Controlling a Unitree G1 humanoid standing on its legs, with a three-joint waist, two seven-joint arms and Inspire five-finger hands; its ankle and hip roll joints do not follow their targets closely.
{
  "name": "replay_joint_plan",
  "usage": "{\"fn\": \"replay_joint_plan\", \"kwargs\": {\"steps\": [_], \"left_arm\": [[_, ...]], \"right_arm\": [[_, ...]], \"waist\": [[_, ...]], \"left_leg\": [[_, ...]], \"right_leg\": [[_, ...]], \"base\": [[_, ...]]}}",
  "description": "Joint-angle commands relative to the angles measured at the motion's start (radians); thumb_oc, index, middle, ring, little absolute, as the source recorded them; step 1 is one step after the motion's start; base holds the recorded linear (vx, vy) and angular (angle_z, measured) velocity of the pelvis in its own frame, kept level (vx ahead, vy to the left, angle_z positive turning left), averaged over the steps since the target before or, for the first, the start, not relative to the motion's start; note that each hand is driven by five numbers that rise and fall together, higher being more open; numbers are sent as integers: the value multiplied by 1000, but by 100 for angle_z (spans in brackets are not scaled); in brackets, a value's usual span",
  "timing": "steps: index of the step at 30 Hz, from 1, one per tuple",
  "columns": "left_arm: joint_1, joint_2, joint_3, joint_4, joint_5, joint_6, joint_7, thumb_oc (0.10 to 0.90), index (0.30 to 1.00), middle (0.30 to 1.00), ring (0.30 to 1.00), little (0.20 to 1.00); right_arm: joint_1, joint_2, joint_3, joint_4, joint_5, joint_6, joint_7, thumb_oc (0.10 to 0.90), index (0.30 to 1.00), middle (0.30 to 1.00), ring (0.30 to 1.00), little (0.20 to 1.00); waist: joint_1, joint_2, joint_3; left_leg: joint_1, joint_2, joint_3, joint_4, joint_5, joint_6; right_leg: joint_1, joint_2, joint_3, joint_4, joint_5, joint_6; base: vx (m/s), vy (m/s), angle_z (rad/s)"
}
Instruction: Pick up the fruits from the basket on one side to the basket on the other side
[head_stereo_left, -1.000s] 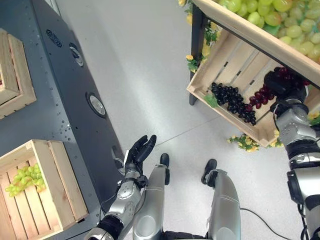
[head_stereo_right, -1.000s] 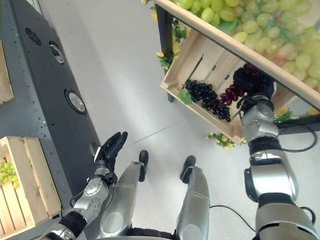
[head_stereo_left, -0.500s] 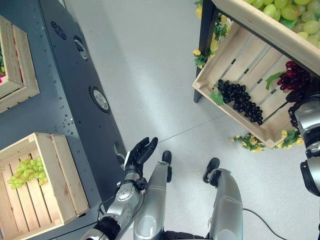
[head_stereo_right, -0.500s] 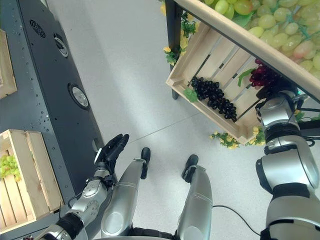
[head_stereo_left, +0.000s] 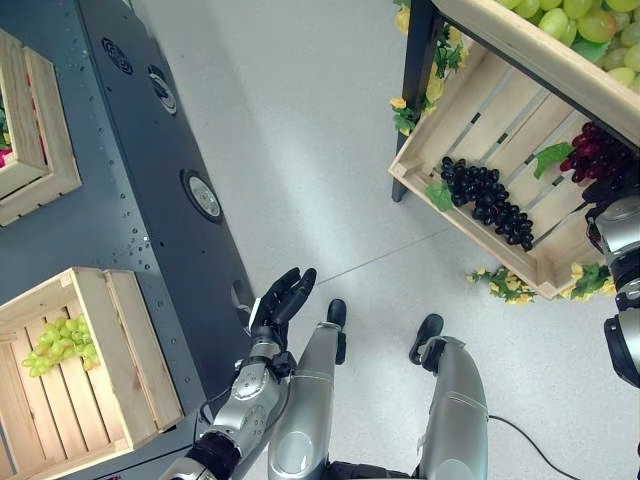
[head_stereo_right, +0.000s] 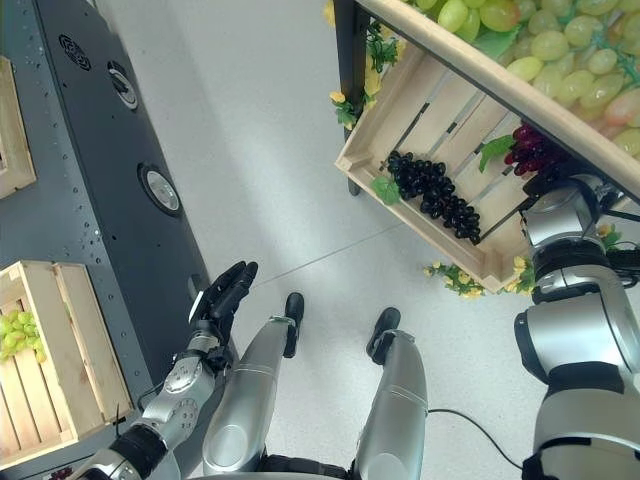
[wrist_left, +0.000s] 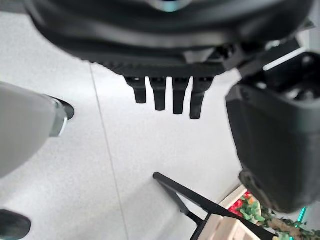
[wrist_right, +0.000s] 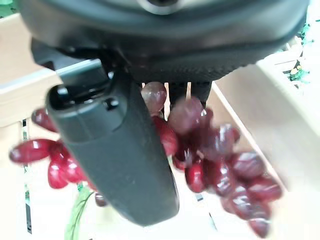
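The right hand (wrist_right: 115, 150) has its thumb and fingers curled round a bunch of red grapes (wrist_right: 210, 170) in the slanted wooden crate (head_stereo_left: 470, 110) on the robot's right, beside a bunch of black grapes (head_stereo_left: 485, 200); the grip looks partial, so berries could tear off or the bunch could slip as it is set down. The red grapes are glossy, plump and loosely hung, with a green leaf beside them. The left hand (head_stereo_left: 280, 305) hangs low over the floor, fingers straight and empty, near the crate holding green grapes (head_stereo_left: 55, 345).

Silver-grey arms, dark robot hand (head_stereo_left: 281, 303), seemingly ribbed.
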Motion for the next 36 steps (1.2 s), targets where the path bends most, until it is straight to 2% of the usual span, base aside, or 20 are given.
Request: {"fn": "replay_joint_plan", "kwargs": {"steps": [1,4,12,16,17,20,21,22,23,24,26,28,33,36], "left_arm": [[55,43,19,-125,15,-79,-9,800,900,900,900,900],[57,42,17,-130,16,-77,-7,800,900,900,900,900],[58,43,12,-133,10,-79,-10,800,900,900,900,900],[59,42,8,-133,14,-87,-12,800,900,900,900,900],[58,40,10,-134,15,-85,-13,800,900,900,900,900],[55,39,13,-131,17,-84,-16,800,900,900,900,900],[53,36,21,-129,18,-76,-21,800,900,900,900,900],[50,37,22,-128,17,-73,-22,800,900,900,900,900],[49,37,21,-127,17,-73,-22,800,900,900,900,900],[46,39,21,-126,15,-73,-22,800,900,900,900,900],[47,44,17,-127,14,-75,-20,800,900,900,900,900],[49,47,6,-123,11,-89,-14,800,900,900,900,900],[39,48,-3,-115,6,-98,-11,800,900,900,900,900],[36,48,-5,-113,2,-102,-12,800,900,900,900,900]], "right_arm": [[-138,-213,59,-88,6,-95,-115,800,900,900,900,900],[-135,-215,57,-92,16,-118,-106,800,900,900,900,900],[-131,-207,64,-91,22,-124,-63,800,900,900,900,900],[-126,-196,63,-90,53,-153,-39,800,900,900,900,900],[-120,-188,56,-96,103,-187,-7,800,900,900,900,900],[-116,-174,51,-111,143,-205,81,800,900,900,900,900],[-112,-164,55,-116,97,-211,116,800,900,900,900,900],[-113,-162,76,-117,-20,-220,135,800,900,900,900,900],[-115,-162,82,-118,-53,-220,134,800,900,900,900,900],[-123,-170,126,-116,-172,-215,114,800,900,900,900,900],[-138,-187,188,-116,-321,-197,115,800,900,900,900,900],[-153,-196,260,-120,-411,-159,110,800,900,900,900,900],[-182,-179,315,-113,-414,-95,74,800,900,900,900,900],[-180,-171,308,-105,-407,-80,74,800,900,900,900,900]], "waist": [[0,9,-14],[-1,8,-14],[0,6,-14],[2,5,-14],[2,5,-14],[3,3,-14],[5,3,-14],[6,2,-14],[6,2,-14],[7,0,-14],[7,-1,-14],[8,-1,-14],[13,2,-14],[14,4,-14]], "left_leg": [[17,-18,40,33,-57,51],[23,-18,41,31,-58,52],[36,-17,42,33,-62,53],[42,-18,42,33,-64,54],[47,-18,41,32,-64,55],[54,-20,41,30,-66,54],[57,-20,41,33,-68,54],[59,-20,42,34,-68,55],[60,-19,42,34,-68,56],[60,-18,43,35,-67,58],[61,-18,43,36,-65,60],[59,-17,44,32,-59,62],[62,-19,45,15,-54,65],[59,-20,45,13,-54,65]], "right_leg": [[83,27,0,4,8,-35],[86,26,0,3,7,-37],[98,23,-2,4,3,-41],[105,23,-3,4,2,-41],[108,22,-3,3,2,-42],[115,21,-3,2,0,-43],[118,19,-3,4,0,-43],[121,18,-4,3,1,-44],[121,18,-4,3,1,-44],[122,16,-6,2,4,-43],[123,15,-8,1,9,-40],[121,16,-8,-2,14,-36],[125,18,-11,-15,17,-32],[123,19,-12,-17,18,-30]], "base": [[0,0,0],[0,0,0],[0,0,0],[0,0,0],[0,0,0],[0,0,0],[0,0,0],[0,0,0],[0,0,0],[0,0,0],[0,0,0],[0,0,0],[0,0,0],[-11,3,1]]}}
